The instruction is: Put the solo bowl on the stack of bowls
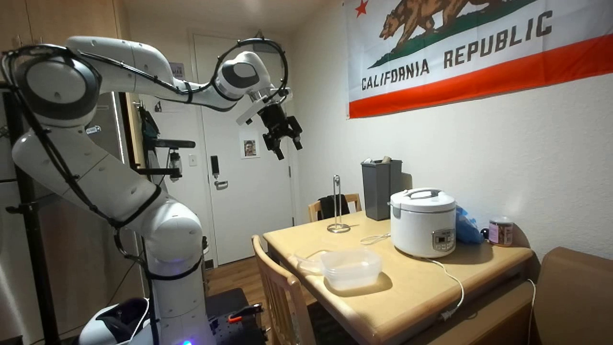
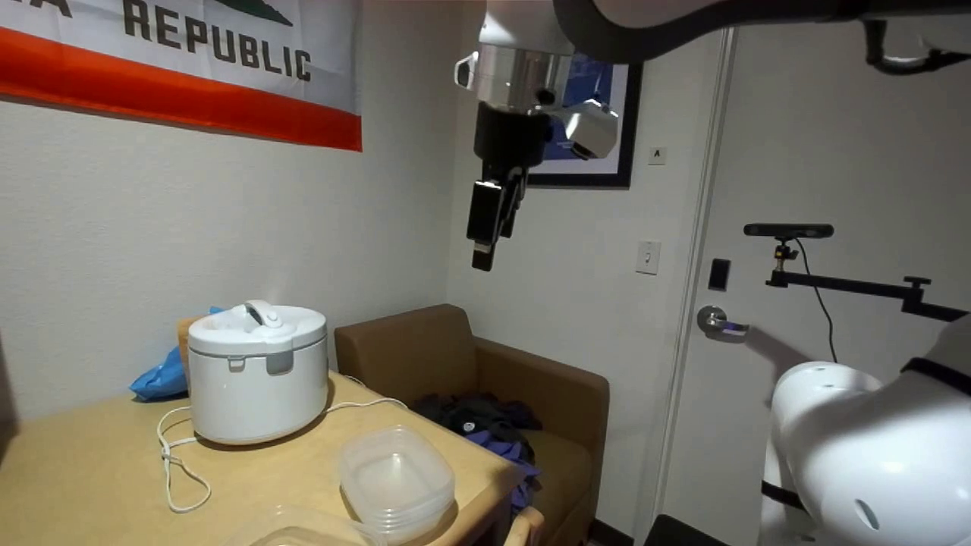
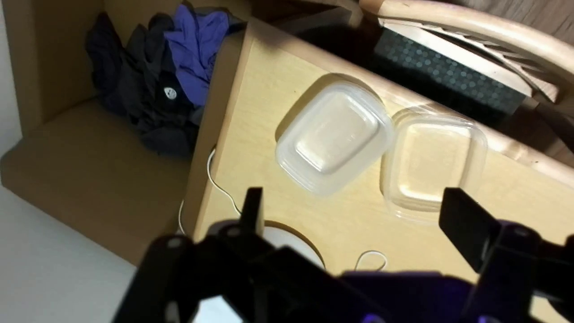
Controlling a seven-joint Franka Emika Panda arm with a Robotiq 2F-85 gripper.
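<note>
The stack of bowls, nested cloudy plastic containers, sits near the table's edge in both exterior views (image 1: 352, 272) (image 2: 398, 489) and the wrist view (image 3: 334, 139). The solo bowl, a clear shallow container, sits beside it, touching or nearly touching, in the wrist view (image 3: 434, 159). It is faint in an exterior view (image 1: 309, 264) and cut off by the frame in an exterior view (image 2: 303, 523). My gripper is open and empty, high above the table, in both exterior views (image 1: 289, 149) (image 2: 494, 252). In the wrist view its fingers (image 3: 352, 195) are wide apart.
A white rice cooker (image 1: 424, 225) with a loose cord (image 1: 455, 282) stands on the table near the bowls. A metal stand (image 1: 338, 206), a grey bin (image 1: 378, 189) and a jar (image 1: 501, 232) stand farther back. A wooden chair (image 1: 282, 287) is against the table's edge.
</note>
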